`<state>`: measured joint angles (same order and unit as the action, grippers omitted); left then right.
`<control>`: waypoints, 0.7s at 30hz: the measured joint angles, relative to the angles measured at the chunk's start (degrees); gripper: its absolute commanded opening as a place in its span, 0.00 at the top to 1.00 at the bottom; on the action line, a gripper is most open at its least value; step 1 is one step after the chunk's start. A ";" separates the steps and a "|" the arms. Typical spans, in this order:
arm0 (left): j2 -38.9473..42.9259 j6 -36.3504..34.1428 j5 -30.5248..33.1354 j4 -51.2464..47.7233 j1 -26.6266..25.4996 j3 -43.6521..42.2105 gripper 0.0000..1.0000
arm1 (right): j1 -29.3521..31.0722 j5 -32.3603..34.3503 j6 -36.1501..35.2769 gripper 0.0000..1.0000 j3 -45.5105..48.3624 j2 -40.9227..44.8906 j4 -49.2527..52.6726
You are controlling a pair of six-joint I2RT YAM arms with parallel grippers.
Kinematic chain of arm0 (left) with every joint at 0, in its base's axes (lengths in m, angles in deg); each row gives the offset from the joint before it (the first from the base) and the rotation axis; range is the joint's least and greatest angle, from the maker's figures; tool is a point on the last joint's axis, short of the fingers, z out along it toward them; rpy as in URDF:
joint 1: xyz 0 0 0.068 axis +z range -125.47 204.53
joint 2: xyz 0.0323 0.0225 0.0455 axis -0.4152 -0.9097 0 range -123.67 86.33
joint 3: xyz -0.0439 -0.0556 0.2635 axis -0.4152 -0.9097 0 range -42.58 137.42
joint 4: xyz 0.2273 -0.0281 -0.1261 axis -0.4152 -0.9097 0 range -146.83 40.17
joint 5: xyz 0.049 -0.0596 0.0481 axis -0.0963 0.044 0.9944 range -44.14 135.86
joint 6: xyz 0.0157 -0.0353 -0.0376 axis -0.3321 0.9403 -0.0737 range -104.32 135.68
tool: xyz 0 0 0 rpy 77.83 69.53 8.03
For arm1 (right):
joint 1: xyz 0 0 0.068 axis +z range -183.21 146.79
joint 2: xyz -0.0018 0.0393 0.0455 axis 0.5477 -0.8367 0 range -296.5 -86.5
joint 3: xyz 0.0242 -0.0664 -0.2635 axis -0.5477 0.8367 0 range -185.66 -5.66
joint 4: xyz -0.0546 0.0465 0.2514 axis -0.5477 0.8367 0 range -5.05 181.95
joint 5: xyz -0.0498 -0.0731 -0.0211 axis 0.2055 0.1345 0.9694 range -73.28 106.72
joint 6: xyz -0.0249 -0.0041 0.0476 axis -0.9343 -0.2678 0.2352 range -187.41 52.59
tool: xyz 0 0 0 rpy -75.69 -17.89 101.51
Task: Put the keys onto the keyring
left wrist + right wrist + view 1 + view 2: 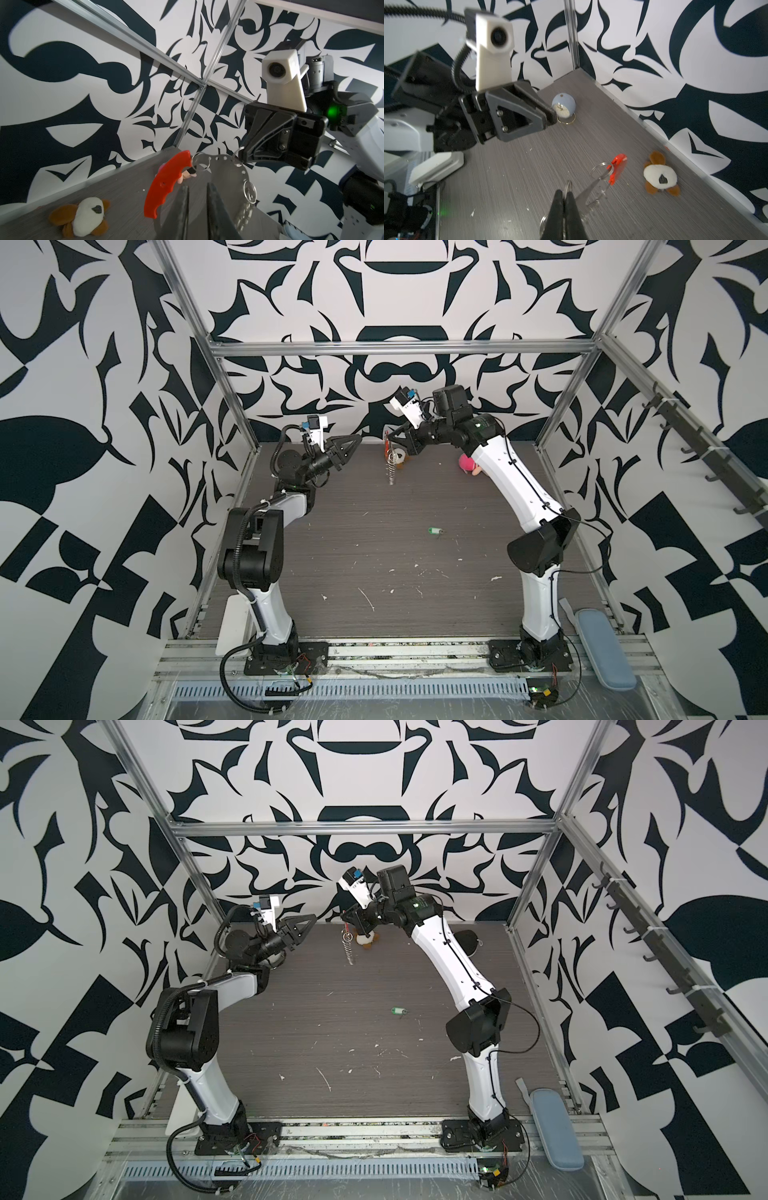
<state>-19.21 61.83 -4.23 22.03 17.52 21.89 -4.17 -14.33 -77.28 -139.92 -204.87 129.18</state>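
Two claws are facing each other above the far end of a grey table (332, 572). The right claw (564, 194) is pinching one metal ring of the keyring (166, 180), fingers (557, 207) pressed together on it. It is holding the keyring up off the table so that the orange-red strip and the silver chain of rings are hanging free below the grip. Lifting it this way is probably keeping the rings off the surface and open to approach from the side, where a second claw can work on them.

The left claw (356, 438) is hovering near the hanging keyring, pointing at it without touching it. The left wrist view is showing its fingers (184, 207) slightly spread, with a narrow gap and nothing between them.

The green key tag (435, 531) is lying flat on the table, well apart from both claws, toward the middle and nearer the right claw's side. Nothing is gripping it, so the threading is not yet begun, and one claw is going to have to fetch it.

A brown and white plush toy (660, 178) and a small blue clock (563, 108) are sitting near the table's far edge.
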 measured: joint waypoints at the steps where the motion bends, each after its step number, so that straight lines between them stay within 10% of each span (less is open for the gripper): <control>1: 0.02 -1.20 -0.94 -1.49 -0.04 0.48 0.78 | 0.09 0.00 -1.27 1.00 0.00 -0.31 1.16; 21: 1.46 -11.67 -11.63 -19.34 -2.73 5.60 0.75 | 0.59 -8.81 -4.04 1.00 1.33 -4.66 1.44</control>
<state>-17.74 50.16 -15.86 2.68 14.79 27.48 -3.58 -23.13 -81.32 -138.59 -209.52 130.62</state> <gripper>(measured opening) 0.246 0.049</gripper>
